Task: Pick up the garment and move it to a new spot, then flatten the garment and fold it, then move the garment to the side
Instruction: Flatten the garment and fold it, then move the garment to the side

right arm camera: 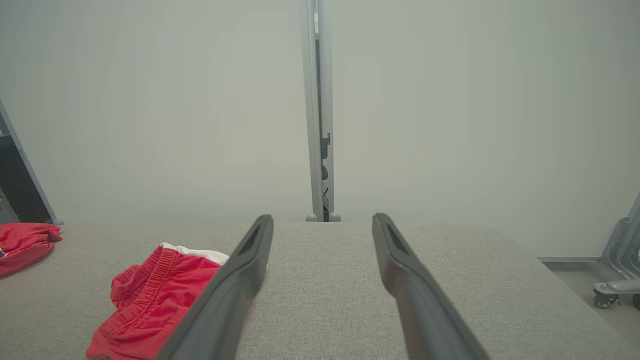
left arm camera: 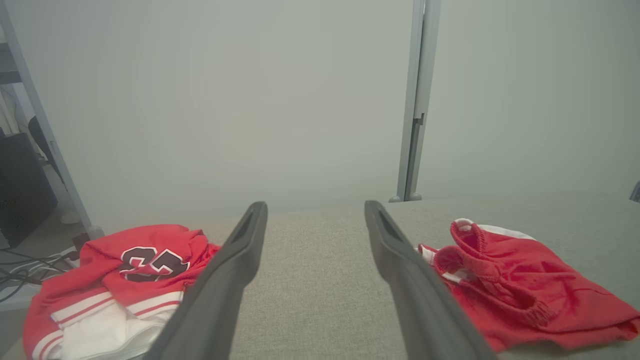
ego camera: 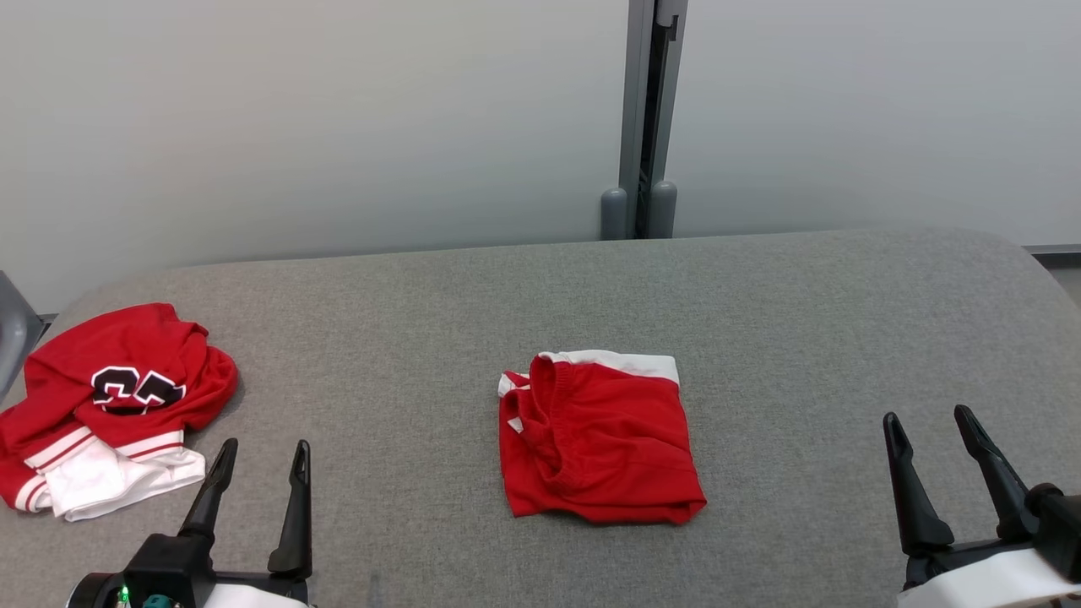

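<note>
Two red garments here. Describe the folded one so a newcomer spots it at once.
On the grey fabric table, look near the middle, in front of the wall's vertical post. The folded red garment lies there, a neat squarish stack with a white band on its far edge, unlike the crumpled jersey with a black number at the left end.

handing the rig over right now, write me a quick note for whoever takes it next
Left claw: open, empty, low over the near left of the grey table.
Right claw: open, empty, near right.
Red shorts: folded, lying mid-table, clear of both claws.
Red jersey: crumpled heap at the table's left end, just beyond the left claw.
Done: the shorts look folded.
Left: probably moving the shorts to the side; the jersey is not yet flattened or folded.
</note>
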Controlling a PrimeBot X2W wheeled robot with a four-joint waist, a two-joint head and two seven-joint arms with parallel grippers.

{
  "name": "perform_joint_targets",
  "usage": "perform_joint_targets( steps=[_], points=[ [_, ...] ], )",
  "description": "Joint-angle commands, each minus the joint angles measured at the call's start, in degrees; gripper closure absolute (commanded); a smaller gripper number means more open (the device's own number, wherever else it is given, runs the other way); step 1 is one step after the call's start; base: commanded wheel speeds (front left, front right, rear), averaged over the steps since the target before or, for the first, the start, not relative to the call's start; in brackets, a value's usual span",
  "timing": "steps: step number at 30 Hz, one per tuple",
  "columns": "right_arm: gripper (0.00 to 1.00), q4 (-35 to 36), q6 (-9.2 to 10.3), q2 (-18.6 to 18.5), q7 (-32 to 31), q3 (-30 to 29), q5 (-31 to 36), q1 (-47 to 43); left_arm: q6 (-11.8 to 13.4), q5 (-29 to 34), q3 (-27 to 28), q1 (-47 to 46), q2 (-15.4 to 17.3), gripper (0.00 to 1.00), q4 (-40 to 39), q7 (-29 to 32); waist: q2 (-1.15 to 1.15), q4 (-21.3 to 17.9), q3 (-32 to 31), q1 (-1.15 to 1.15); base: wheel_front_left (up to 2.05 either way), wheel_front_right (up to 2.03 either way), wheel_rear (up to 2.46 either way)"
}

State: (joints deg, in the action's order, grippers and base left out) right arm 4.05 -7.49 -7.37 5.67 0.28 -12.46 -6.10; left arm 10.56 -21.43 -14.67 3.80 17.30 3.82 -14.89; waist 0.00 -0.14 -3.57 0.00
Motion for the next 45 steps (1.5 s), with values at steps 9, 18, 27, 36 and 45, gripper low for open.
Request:
perform_joint_targets(
  steps=[9, 18, 27, 36, 45],
  points=[
    [0.00, -0.1, -0.01, -0.2, -0.5, -0.5, 0.2, -0.1, -1.6, 2.5, 1.5, 0.5, -1.3, 0.00, 0.3, -0.2, 0.00, 0.3, 0.3, 0.00, 0.00, 0.00, 0.00],
    [0.00, -0.2, -0.01, 0.5, -0.5, -0.7, 0.2, -0.5, -2.5, 3.4, 2.2, 0.5, -2.1, 0.00, 0.6, -0.2, 0.00, 0.6, 0.4, 0.00, 0.00, 0.00, 0.00],
    [0.00, -0.4, -0.01, 0.4, -0.7, -1.1, -0.1, -0.4, -3.0, 4.0, 2.7, 0.0, -2.5, 0.00, 0.8, -0.2, 0.00, 1.1, 0.7, 0.00, 0.00, 0.00, 0.00],
    [0.00, -0.8, -0.01, 0.0, -1.6, -1.2, -1.0, 0.5, -3.5, 4.7, 2.7, -1.0, -3.0, 0.00, 0.5, -0.2, 0.00, 2.6, 1.5, 0.00, 0.00, 0.00, 0.00],
    [0.00, -12.6, -0.01, -3.6, -7.3, 6.9, -7.6, 7.9, -4.5, 5.7, 1.5, -4.8, -4.7, 0.00, -0.6, -0.2, 0.00, 6.0, 8.5, 0.00, 0.00, 0.00, 0.00]
  ],
)
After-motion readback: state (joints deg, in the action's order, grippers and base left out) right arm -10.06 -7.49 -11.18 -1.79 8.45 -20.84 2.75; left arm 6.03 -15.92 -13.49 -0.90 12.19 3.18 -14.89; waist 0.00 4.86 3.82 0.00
